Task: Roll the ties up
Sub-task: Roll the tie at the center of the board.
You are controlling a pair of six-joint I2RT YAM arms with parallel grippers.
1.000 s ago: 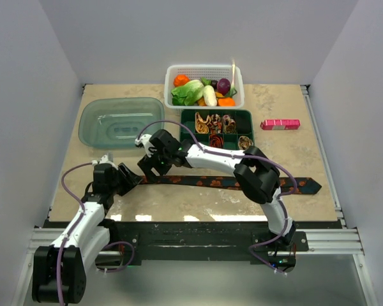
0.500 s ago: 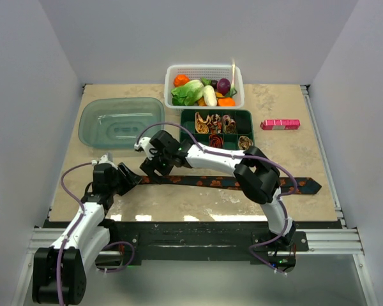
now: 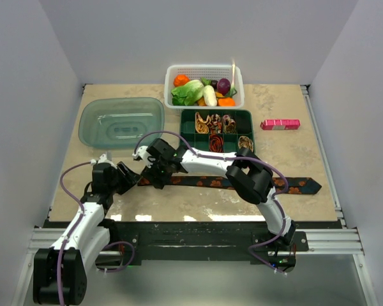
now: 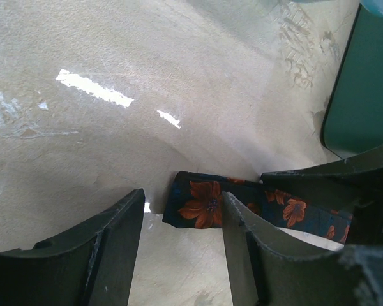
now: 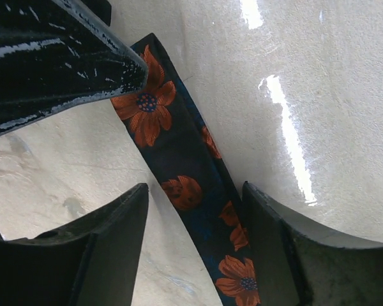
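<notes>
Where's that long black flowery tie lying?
Overhead, the long black fabric necktie with orange flowers lies across the near side of the table, in front of the green compartment tray, its left end between the left claw and right claw.

The right arm (image 3: 204, 161) is extended leftward, the right gripper (image 5: 195, 191) pointed down with jaws spread; the left gripper (image 4: 182, 204) is also spread, close beside it.

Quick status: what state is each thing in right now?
Long black fabric necktie with orange flowers: unrolled, flat on table.
Left gripper: open, straddling its narrow end.
Right gripper: open, straddling the necktie.
Small patterned rolled ties: coiled, in green compartment tray.
White plastic basket: full of vegetables.
</notes>
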